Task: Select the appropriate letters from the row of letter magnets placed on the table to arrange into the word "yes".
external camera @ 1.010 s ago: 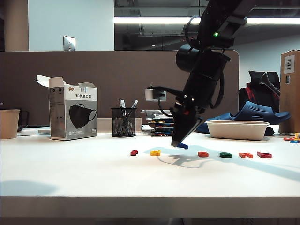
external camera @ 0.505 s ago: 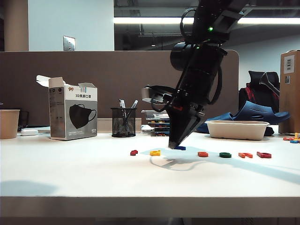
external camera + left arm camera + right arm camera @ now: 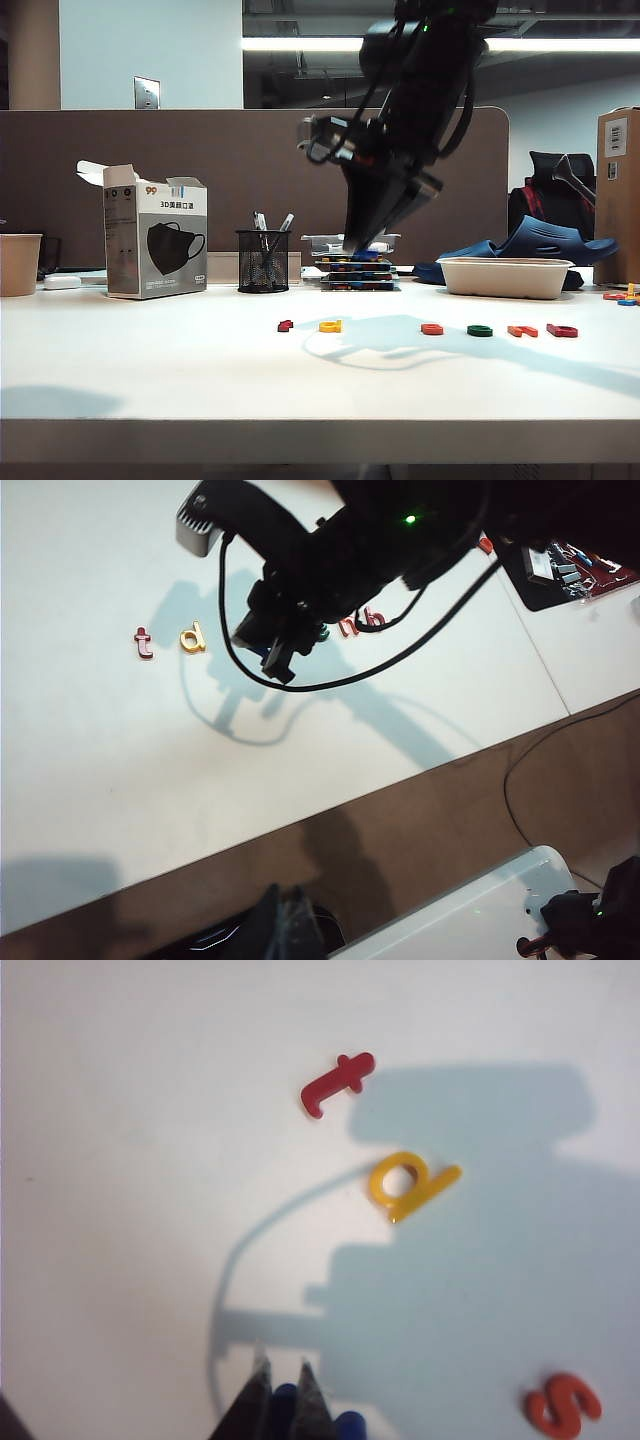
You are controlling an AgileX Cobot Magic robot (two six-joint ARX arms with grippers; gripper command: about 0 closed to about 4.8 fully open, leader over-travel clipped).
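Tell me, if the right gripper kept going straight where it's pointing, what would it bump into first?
Probably just the bare table. The right gripper, pinching the blue letter, hangs above the row and points down at white surface short of the yellow letter. Depth is hard to judge.

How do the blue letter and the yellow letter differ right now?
The blue letter is pinched in the right tool, raised above the table; the yellow letter lies flat on it, untouched. The blue one is mostly hidden by the fingers, its shape unreadable; the yellow one shows fully. Both are small plastic magnets.
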